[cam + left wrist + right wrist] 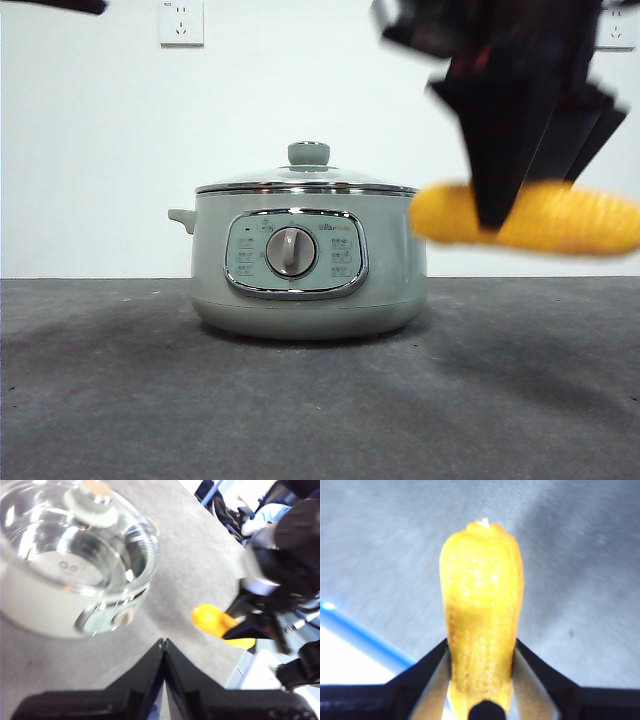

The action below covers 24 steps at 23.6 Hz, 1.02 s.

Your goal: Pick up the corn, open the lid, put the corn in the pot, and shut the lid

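The corn [560, 218] is up in the air, off the table [320, 400], to one side of the pot [308, 262] and about level with its top edge. It lies flat and looks blurry in the front view, so its bumps are hard to see there. The right gripper [492, 205] comes down from above with its two black jaws clamped on the corn, one on each side. The dark arm covers the middle of the corn in that view. In the right wrist view the corn [481, 610] sticks out from between the jaws, with its thin end pointing away from the camera.

The pot sits on the grey table with the lid [306, 178] closed on top. Only one small side handle shows; the other side is hidden behind the corn.

The left gripper [164, 642] hangs above the table near the pot [70, 580], holding nothing. Its jaws are pressed together. From there you can see through the glass lid [85, 535], and one end of the corn [212, 620] pokes out past the other arm.
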Motion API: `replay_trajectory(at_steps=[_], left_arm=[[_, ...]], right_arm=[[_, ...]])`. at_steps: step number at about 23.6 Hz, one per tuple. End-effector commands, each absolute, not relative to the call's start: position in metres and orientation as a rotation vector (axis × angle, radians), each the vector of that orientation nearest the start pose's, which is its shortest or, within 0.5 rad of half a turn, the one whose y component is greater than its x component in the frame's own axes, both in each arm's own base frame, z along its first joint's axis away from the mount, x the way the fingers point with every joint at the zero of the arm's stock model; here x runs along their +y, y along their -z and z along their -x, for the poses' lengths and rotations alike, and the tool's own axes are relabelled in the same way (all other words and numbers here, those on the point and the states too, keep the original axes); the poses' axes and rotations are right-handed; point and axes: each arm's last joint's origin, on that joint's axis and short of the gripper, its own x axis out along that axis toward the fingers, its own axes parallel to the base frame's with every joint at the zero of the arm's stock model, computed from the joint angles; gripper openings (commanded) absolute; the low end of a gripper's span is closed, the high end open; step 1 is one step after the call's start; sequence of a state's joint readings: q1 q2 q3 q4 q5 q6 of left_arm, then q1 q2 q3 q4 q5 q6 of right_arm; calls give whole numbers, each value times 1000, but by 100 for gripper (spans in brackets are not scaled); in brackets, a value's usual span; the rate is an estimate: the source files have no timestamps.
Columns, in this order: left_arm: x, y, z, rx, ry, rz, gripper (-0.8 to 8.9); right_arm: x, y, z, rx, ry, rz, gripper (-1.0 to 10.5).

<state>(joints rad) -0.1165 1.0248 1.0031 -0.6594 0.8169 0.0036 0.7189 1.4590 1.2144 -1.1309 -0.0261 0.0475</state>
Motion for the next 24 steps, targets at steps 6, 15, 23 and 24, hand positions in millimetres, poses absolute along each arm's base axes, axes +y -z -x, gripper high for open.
replay_trajectory(at_steps=[6,15,23,24], left_arm=[[-115,-369,-273,821,775,36,512],[-186,-384,-335,821,687,-199,630],[-219,-366,-373,811,616,-263,632],[-220,-362,-375,818,617,-264,632]], right_arm=[[134,-323,-152,1184,-588,331,-12],[123,-334,-139,1151,-574,279,-12],[122,-333,-138,1175,-562,277,-12],[122,-333,-138,1177,-561,277,-12]])
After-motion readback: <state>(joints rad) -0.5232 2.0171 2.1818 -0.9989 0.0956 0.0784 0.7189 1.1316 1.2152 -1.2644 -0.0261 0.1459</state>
